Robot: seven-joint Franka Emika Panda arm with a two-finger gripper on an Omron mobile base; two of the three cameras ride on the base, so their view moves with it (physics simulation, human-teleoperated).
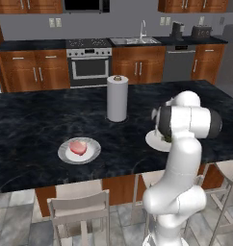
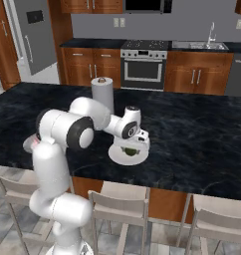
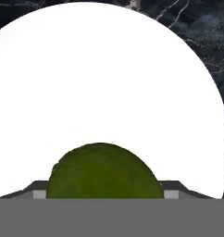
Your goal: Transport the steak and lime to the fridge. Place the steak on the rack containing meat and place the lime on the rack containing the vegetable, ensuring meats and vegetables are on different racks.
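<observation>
Gripper [image 2: 129, 148]: down over the white plate [image 2: 120, 158] in the right base view, jaws closed in on the lime [image 3: 103, 171], one at each side of it in the hand view.
Lime: on that white plate, near the island's front edge.
Steak [image 1: 78, 146]: left base view shows it best, on a grey plate [image 1: 65, 154] well apart.
Paper towel roll [image 1: 117, 98]: upright behind both plates.

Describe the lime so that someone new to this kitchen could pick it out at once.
Start at the long dark marble island counter and find the tall paper towel roll. Two white plates lie nearer the stools; the lime sits on the plate under the end effector. It is a small dark green ball, whereas the other plate carries the pink-red steak.
</observation>
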